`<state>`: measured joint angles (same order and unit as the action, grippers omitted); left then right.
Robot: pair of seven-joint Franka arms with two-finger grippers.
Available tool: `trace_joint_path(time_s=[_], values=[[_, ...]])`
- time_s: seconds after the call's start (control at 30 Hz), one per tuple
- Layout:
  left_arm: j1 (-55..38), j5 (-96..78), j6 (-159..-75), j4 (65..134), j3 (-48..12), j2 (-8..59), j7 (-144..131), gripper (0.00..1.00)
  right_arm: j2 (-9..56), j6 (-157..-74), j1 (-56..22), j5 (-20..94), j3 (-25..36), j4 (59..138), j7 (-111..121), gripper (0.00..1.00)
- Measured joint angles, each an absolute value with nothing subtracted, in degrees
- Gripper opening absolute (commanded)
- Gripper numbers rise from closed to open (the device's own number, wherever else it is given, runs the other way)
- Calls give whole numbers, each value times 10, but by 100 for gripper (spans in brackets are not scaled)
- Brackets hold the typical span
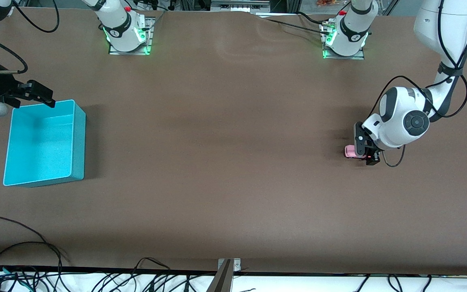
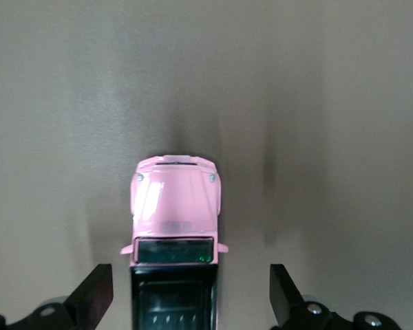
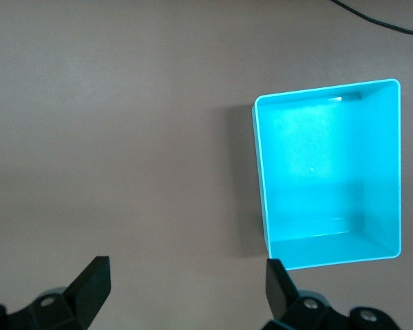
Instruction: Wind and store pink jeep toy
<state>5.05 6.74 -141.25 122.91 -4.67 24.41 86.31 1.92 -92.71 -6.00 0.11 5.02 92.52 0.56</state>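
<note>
Left wrist view: left gripper [image 2: 191,292] open, fingers straddling the jeep [image 2: 175,227] on the table toward the left arm's end, lined up to grab; right gripper [image 1: 39,95] open, waiting high over the table beside the bin [image 1: 77,142].

You have even, moderately bright overhead light on the brown table [image 1: 225,162], with a pale sheen near the arm bases. The teal bin [image 1: 78,134] casts a soft shadow toward the table's middle. Your left wrist view is slightly soft; the pink jeep toy [image 2: 175,206] throws faint streaked shadows. Green lamps glow at both bases.
</note>
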Motion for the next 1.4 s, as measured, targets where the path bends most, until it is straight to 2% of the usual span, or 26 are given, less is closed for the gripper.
trace_joint_path(time_s=[0.07,0.13,0.23,0.27,0.97,1.4], values=[[52,67,-1415,1229,-47,248,865,50,19,-927,-60,1,50,925,6,100],[53,67,-1416,1229,-47,250,867,30,19,-927,-60,1,50,925,6,100],[54,67,-1417,1228,-47,252,868,14,19,-927,-60,1,50,925,6,100],[54,67,-1417,1228,-47,252,869,12,19,-927,-60,1,50,925,6,100],[66,67,-1418,1224,-46,252,869,9,19,-927,-60,1,50,925,6,100],[126,67,-1418,1220,-46,255,920,10,19,-927,-60,1,50,925,6,100]])
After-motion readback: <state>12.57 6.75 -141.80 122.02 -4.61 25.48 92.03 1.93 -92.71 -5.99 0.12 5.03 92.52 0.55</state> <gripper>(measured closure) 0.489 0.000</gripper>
